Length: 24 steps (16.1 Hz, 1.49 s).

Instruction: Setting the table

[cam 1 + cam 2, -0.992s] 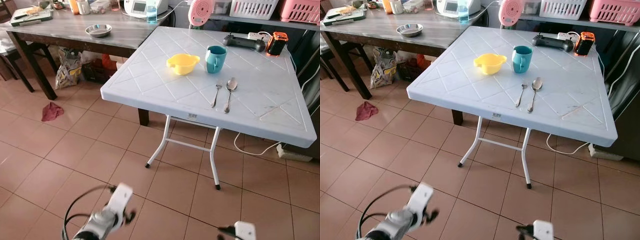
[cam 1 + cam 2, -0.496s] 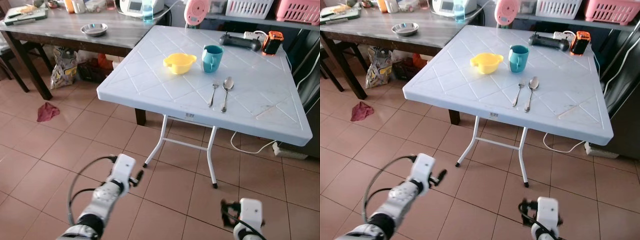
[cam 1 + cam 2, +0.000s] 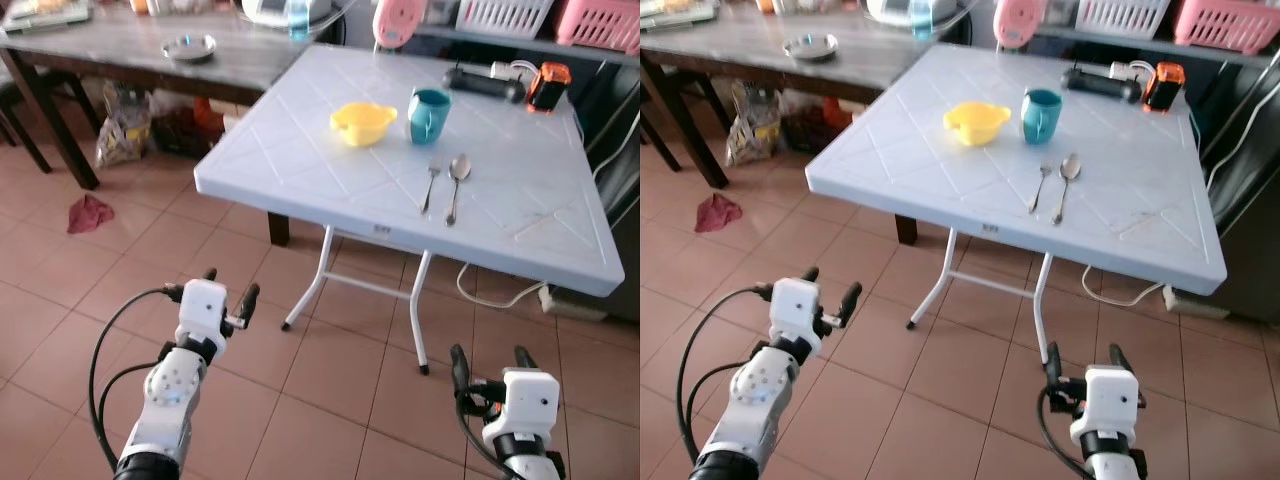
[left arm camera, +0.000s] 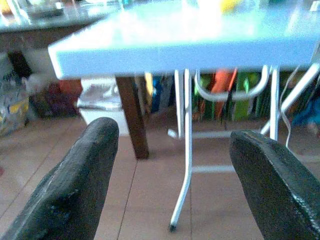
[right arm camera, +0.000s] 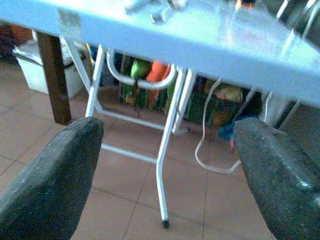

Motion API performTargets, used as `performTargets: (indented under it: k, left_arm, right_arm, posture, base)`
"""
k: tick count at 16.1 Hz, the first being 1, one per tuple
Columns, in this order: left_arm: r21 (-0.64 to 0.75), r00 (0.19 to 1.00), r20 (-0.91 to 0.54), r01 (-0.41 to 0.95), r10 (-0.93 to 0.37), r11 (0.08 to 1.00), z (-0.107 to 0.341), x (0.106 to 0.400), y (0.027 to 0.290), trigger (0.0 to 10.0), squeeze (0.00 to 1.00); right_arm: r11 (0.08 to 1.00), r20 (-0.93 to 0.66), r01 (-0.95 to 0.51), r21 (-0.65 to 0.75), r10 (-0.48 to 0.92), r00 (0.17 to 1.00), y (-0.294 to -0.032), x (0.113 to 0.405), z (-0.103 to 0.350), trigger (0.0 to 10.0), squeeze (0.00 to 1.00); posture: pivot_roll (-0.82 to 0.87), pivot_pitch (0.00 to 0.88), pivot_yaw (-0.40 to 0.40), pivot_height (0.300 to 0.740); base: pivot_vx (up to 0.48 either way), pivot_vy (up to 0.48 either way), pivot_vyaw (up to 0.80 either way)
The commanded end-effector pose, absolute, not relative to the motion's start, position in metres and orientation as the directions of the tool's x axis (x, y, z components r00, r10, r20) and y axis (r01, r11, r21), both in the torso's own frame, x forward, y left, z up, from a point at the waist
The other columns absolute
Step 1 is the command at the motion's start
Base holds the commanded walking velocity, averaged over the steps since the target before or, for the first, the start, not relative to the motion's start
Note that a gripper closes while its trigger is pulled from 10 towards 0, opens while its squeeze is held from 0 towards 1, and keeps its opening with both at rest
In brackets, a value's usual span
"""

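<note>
Left eye: white folding worktop sits ahead, far from both arms. On it: yellow bowl, teal mug just right of the bowl, then fork and spoon side by side nearer the front edge, long axes running near-to-far, handles toward the robot. Left gripper and right gripper are both at about worktop height, in front of its edge, fingers spread, holding nothing. The cutlery lies forward and slightly left of the right gripper, well right of the left one, so the right arm looks the nearer for fork and spoon; the bowl sits roughly between the two arms.

Right eye: same layout. Far edge carries a black device and an orange-and-black item; can't tell what either is. The dark wooden table far left holds a steel dish. Red rag on the floor to the left.

Left wrist: fingers wide apart, looking under the worktop's edge at the metal legs. Top surface blown out, nothing on it readable.

Right wrist: fingers likewise apart. Worktop's underside edge and legs in view, cable hanging behind. Cutlery tips blurred at the rim; bowl and mug cut off. My read: both grippers are already about level with the surface before any reach.
</note>
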<state>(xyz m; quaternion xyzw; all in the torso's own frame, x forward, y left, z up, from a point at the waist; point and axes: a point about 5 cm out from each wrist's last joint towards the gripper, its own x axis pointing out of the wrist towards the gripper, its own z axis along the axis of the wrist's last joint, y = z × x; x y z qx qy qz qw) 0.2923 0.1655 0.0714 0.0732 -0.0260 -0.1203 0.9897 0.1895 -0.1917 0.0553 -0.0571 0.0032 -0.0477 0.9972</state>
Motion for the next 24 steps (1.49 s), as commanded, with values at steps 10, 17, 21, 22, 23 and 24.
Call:
performTargets:
  k: [10, 17, 21, 22, 23, 24]
  left_arm:
    - [0.094, 0.936, 0.077, 0.336, -0.344, 0.937, 0.105, 0.309, 0.135, 10.0, 0.0]
    - [0.121, 0.965, 0.032, 0.255, -0.261, 0.959, 0.099, 0.309, 0.158, 10.0, 0.0]
    - [0.103, 0.965, 0.039, 0.254, -0.26, 0.962, 0.103, 0.314, 0.154, 10.0, 0.0]
    - [0.099, 0.965, 0.041, 0.254, -0.259, 0.962, 0.103, 0.315, 0.154, 10.0, 0.0]
    - [0.094, 0.964, 0.038, 0.258, -0.262, 0.962, 0.103, 0.316, 0.153, 10.0, 0.0]
    - [0.091, 0.963, 0.036, 0.262, -0.267, 0.961, 0.103, 0.317, 0.152, 10.0, 0.0]
  right_arm:
    - [0.978, 0.027, 0.175, -0.116, -0.173, 0.985, -0.188, 0.191, 0.094, 10.0, 0.0]
    - [0.978, 0.036, 0.153, -0.141, -0.149, 0.988, -0.187, 0.196, 0.103, 10.0, 0.0]
    - [0.977, 0.046, 0.149, -0.154, -0.144, 0.989, -0.19, 0.202, 0.108, 10.0, 0.0]
    - [0.977, 0.048, 0.147, -0.156, -0.141, 0.989, -0.189, 0.203, 0.108, 10.0, 0.0]
    - [0.977, 0.051, 0.144, -0.157, -0.137, 0.989, -0.188, 0.204, 0.109, 10.0, 0.0]
    - [0.977, 0.052, 0.143, -0.157, -0.137, 0.989, -0.188, 0.205, 0.109, 10.0, 0.0]
  posture:
    - [0.0, 0.073, -0.002, 0.74]
    - [0.01, 0.069, -0.007, 0.74]
    - [0.01, 0.053, -0.014, 0.74]
    - [0.01, 0.052, -0.014, 0.74]
    - [0.02, 0.047, -0.013, 0.74]
    - [0.02, 0.046, -0.011, 0.74]
  base:
    - [0.0, 0.0, -0.39]
    - [0.0, 0.0, 0.0]
    - [0.128, 0.0, 0.0]
    - [0.251, 0.0, 0.0]
    - [0.0, 0.0, 0.0]
    - [0.0, 0.27, 0.0]
